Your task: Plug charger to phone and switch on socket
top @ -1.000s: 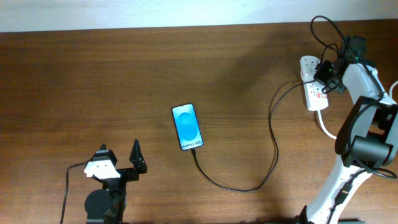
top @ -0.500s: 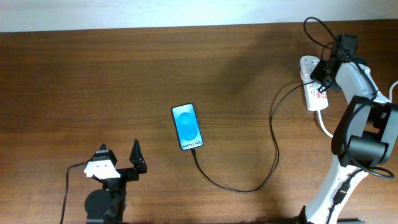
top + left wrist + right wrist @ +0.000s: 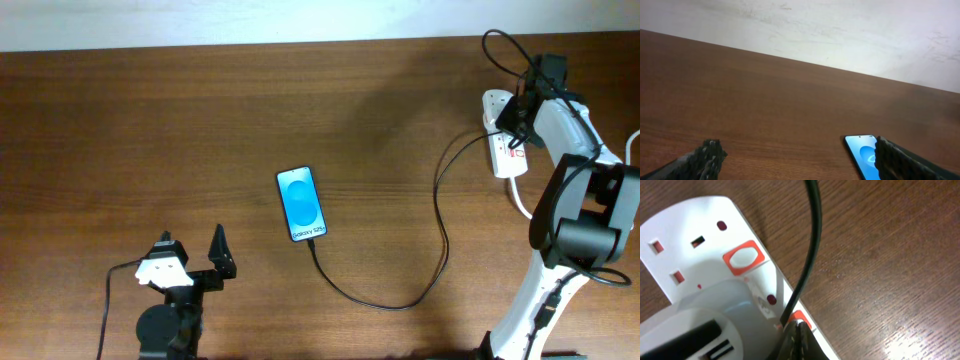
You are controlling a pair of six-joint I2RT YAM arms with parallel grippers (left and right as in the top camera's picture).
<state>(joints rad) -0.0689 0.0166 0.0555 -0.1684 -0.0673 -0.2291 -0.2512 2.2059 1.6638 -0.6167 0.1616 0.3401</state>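
While the right hand point(image 3: 516, 122) sits over the white power strip point(image 3: 497, 150) at the far right of the desk point(image 3: 150, 120), its two fingers are pressed together with nothing between them. In the wrist view their dark tips point(image 3: 796, 335) come right up to one red switch point(image 3: 801, 319), though contact cannot be confirmed. A second rounded red switch point(image 3: 743, 258) lies farther along the glossy plastic face, beside rectangular outlet holes. The thin black charger cable point(image 3: 440, 235) crosses just beside the fingertips and partly hides the nearer switch. From the strip it sweeps down in a wide loop and curls back to meet the lower end of the phone point(image 3: 302, 204). That phone lies flat near the desk's middle, slim and rectangular, with a bright blue screen showing a circle pattern and small dark text at its near end. A thick white cord point(image 3: 522, 200) leaves the strip toward the right arm. The left hand point(image 3: 190, 258) is well apart at the near left edge with its textured black fingers point(image 3: 707, 157) spread wide and empty. The desk is dark brown wood grain, faintly shiny.
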